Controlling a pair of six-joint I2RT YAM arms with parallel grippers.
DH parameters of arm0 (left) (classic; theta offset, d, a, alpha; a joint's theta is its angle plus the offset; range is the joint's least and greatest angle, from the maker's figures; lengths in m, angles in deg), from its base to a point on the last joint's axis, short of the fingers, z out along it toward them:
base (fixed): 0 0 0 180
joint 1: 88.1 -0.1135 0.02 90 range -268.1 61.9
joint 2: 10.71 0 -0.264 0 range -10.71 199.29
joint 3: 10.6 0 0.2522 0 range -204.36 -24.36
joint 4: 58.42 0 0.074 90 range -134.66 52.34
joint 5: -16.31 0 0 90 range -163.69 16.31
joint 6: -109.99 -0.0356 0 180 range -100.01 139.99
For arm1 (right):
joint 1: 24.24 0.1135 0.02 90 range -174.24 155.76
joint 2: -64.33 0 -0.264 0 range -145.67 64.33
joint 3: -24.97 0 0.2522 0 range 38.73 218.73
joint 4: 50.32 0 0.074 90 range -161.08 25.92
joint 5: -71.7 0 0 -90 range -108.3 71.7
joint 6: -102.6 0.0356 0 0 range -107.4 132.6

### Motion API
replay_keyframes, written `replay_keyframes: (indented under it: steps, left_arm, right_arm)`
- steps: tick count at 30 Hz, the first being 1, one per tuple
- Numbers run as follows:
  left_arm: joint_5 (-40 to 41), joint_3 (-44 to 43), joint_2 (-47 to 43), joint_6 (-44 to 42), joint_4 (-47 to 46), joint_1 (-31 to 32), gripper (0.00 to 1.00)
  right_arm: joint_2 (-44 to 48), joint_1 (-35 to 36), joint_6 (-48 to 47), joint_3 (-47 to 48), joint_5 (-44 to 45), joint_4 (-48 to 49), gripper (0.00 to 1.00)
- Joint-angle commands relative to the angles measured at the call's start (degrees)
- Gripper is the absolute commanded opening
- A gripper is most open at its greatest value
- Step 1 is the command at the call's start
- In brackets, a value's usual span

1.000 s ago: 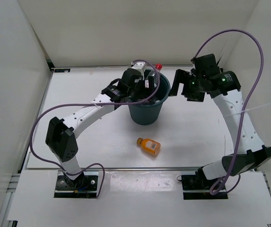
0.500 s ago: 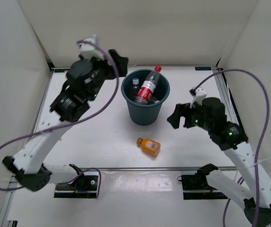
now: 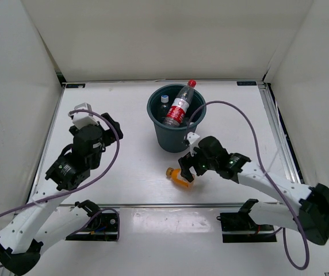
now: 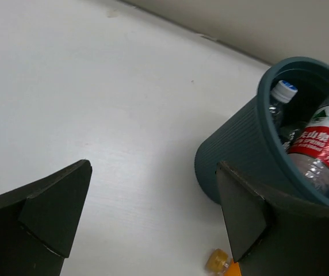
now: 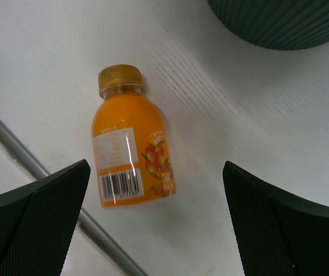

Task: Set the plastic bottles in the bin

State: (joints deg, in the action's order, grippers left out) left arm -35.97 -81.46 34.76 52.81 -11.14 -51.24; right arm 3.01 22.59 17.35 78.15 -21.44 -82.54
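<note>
Right fingers (image 5: 32, 230) have swung down over orange bottle (image 5: 131, 155) beside table edge (image 5: 38, 172).

Bin (image 3: 176, 140): 1 pc. Bottles seen: 3 total. Breakdown: red-cap clear bottle (image 3: 179, 107) x1, blue-cap clear bottle (image 4: 283, 92) x1, orange bottle (image 5: 131, 158) x1.

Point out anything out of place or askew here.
The orange bottle lies on its side on the table, outside the bin, cap on, nothing spilled. In the bin, the red-capped bottle leans with its neck poking above the rim. Nothing looks damaged.
</note>
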Motion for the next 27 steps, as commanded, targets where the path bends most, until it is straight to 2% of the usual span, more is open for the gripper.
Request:
replay_keyframes:
  steps: [1, 4, 8, 12, 13, 15, 16, 21, 23, 27]
  left_arm:
    - [2.54, -2.48, -1.44, 2.95, 8.74, -0.21, 1.00]
    - [2.54, -3.10, -0.91, 3.48, 12.70, -0.21, 1.00]
    - [2.54, -3.10, -0.39, 3.48, 14.56, -0.21, 1.00]
    - [3.07, -3.10, -0.39, 3.48, 15.17, -0.21, 1.00]
    - [3.68, -3.10, -0.91, 3.48, 15.17, -0.21, 1.00]
    - [4.20, -3.10, -1.52, 3.48, 15.70, -0.21, 1.00]
    - [4.21, -2.41, -1.53, 3.48, 15.70, -0.21, 1.00]
    - [5.52, 0.05, -3.98, 4.80, 15.70, -0.21, 1.00]
    - [5.53, 1.46, -3.99, 6.63, 15.70, -0.21, 1.00]
    - [6.06, 3.05, -4.60, 9.28, 15.70, -0.21, 1.00]
  right_arm:
    - [-4.06, 1.68, -2.20, -1.88, 0.06, 10.01, 1.00]
    - [-7.84, 3.18, -2.82, -2.42, -2.39, 11.95, 0.98]
    - [-16.45, 3.18, -2.29, 0.65, -6.35, 10.20, 0.83]
    - [-18.75, 3.18, -0.63, 1.89, -8.20, 7.92, 0.71]
    - [-18.75, 3.70, -0.62, 1.89, -8.20, 6.78, 0.64]
    - [-17.18, 3.71, 0.17, 2.42, -8.20, 5.02, 0.53]
    - [-16.64, 3.71, 0.78, 3.20, -8.20, 2.23, 0.41]
    - [-6.73, 5.98, 1.40, 9.61, -7.16, -8.95, 0.28]
    - [-1.82, 6.70, 3.23, 17.15, -3.38, -14.72, 0.24]
    - [-0.12, 4.42, 7.90, 32.62, 4.96, -19.16, 0.16]
